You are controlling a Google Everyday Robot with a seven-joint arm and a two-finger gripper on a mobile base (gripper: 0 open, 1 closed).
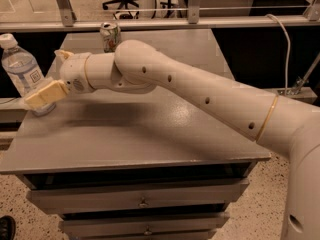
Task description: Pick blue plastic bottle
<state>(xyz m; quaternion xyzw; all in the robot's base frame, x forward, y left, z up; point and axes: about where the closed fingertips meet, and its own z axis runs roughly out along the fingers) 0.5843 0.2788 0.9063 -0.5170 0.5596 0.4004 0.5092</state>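
The blue plastic bottle (22,66) stands upright at the table's far left edge; it is clear and bluish, with a white cap and a pale label bearing a dark square mark. My gripper (46,79) is right beside it on its right, and looks open. One tan finger (45,94) crosses in front of the bottle's lower part. The other fingertip (62,54) shows behind the wrist. Whether a finger touches the bottle I cannot tell. My arm reaches in from the lower right across the table.
A green-and-white drink can (110,36) stands at the back of the grey table (150,134). Drawers (142,196) sit under the tabletop. A metal rail (200,21) runs behind the table, with a white cable (286,54) at the right.
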